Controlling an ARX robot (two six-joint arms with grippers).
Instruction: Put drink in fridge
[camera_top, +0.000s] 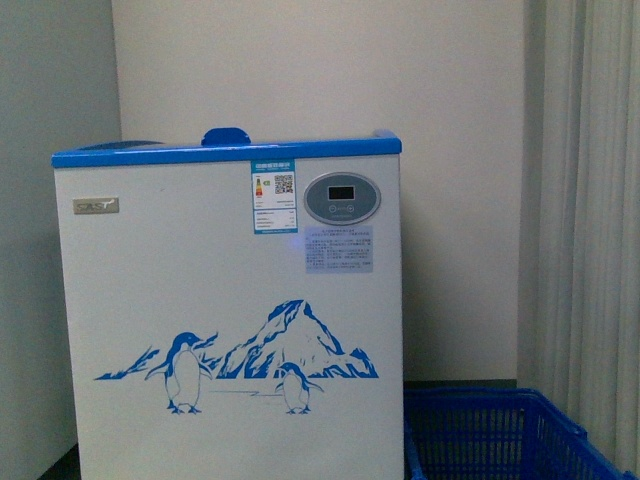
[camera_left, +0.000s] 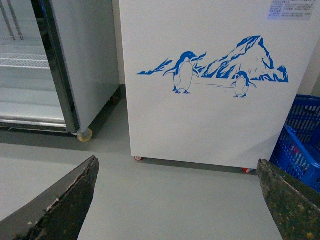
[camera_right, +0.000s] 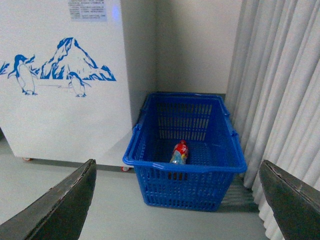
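Note:
The fridge (camera_top: 230, 300) is a white chest cooler with a blue top rim and a penguin-and-mountain decal, filling the front view; its side also shows as fridge (camera_left: 215, 75) and fridge (camera_right: 60, 75). The drink (camera_right: 180, 152), a small bottle with a red label, lies on the floor of a blue basket (camera_right: 185, 170) beside the fridge. My right gripper (camera_right: 177, 200) is open, hovering short of the basket with nothing between its fingers. My left gripper (camera_left: 177, 200) is open above the grey floor in front of the fridge. Neither arm appears in the front view.
A tall grey cabinet on casters (camera_left: 65, 75) stands to the fridge's other side. The blue basket (camera_top: 500, 435) sits low at the front view's right, next to pale curtains (camera_top: 590, 230). Curtains (camera_right: 280, 90) hang close to the right of the basket. Grey floor (camera_left: 175, 195) lies before the fridge.

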